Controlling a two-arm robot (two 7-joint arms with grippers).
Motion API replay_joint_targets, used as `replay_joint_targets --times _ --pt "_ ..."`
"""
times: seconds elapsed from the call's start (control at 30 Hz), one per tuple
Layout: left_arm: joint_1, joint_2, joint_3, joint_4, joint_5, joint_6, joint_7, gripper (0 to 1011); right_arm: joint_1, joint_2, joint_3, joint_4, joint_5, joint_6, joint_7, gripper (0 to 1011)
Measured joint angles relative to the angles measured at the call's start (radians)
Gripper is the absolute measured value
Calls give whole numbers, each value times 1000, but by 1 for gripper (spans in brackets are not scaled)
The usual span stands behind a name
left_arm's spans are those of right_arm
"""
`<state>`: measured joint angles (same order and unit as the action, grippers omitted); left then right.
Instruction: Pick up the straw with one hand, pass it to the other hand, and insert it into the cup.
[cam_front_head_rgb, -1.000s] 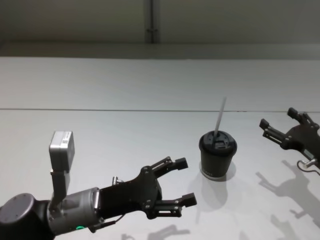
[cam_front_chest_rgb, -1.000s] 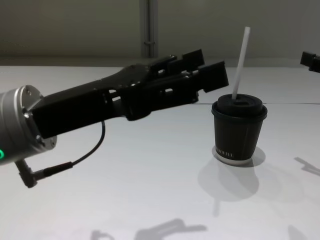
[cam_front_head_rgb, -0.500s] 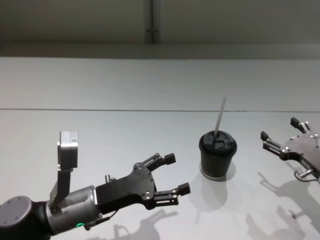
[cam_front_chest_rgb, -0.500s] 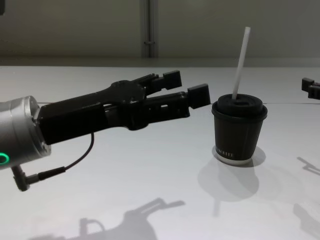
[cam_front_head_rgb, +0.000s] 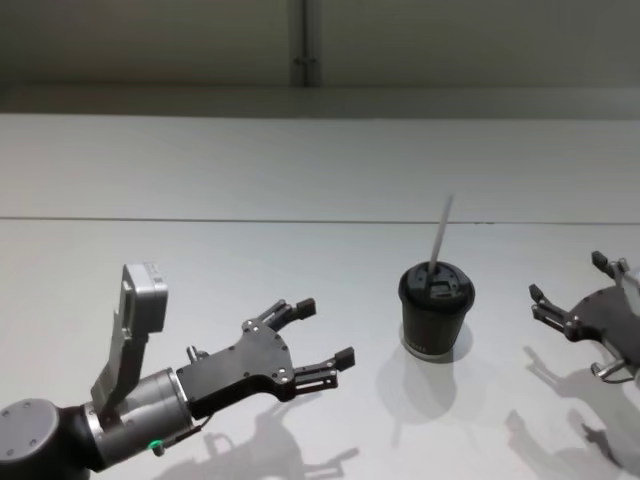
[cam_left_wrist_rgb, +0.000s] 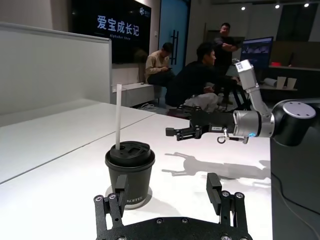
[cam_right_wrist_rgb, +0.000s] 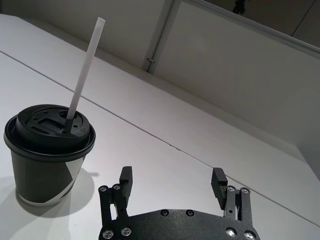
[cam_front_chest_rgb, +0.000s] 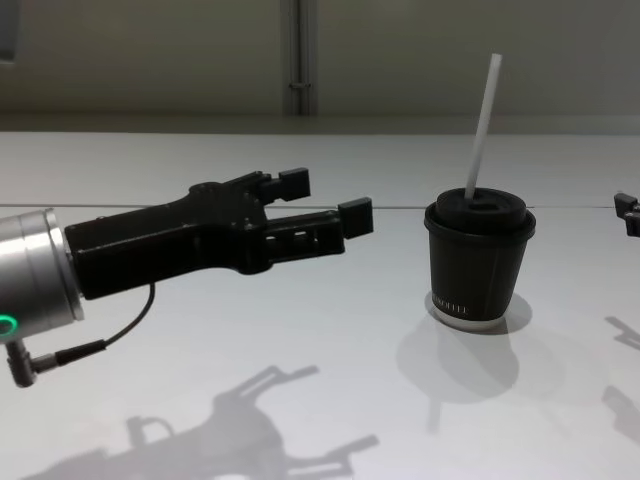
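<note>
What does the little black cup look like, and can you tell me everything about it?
The cup is a small black paper coffee cup, wider at the top, with a white bottom rim and tiny pale lettering low on its side. A black plastic sip lid closes it. A thin white straw pokes through the lid and leans slightly. The cup stands upright on the white table and casts a soft shadow. Both tools are apart from it, the left tool and the right tool, both open.

Matt black paper cup (cam_front_chest_rgb: 479, 268), smooth white plastic straw (cam_front_chest_rgb: 481, 120)
</note>
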<state>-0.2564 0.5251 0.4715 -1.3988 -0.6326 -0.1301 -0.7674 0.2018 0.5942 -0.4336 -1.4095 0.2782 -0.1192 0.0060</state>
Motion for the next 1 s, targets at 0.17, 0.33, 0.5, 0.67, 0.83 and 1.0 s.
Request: replay_joint_targets --times 0.17,0.33,0.5,0.67,0.83,1.0 --pt "4 6 -2 -1 28 1 59 1002 -2 8 -14 -2 -19 -1 -26 1001" --pt "9 13 -3 -2 61 2 128 1001 -2 10 -18 -3 -23 -1 -34 1001" --pt "14 19 -5 -4 90 3 189 1002 -2 10 -18 -3 -24 -1 -34 1001" --pt "19 27 -6 -5 123 3 259 1001 -2 10 -18 -3 -24 -1 -34 1001" --pt "24 34 -8 -6 157 4 331 1002 -2 10 -18 -3 -24 -1 -34 1001" --pt "28 40 -10 -7 185 5 390 1002 -2 10 -18 -3 -24 -1 -34 1001"
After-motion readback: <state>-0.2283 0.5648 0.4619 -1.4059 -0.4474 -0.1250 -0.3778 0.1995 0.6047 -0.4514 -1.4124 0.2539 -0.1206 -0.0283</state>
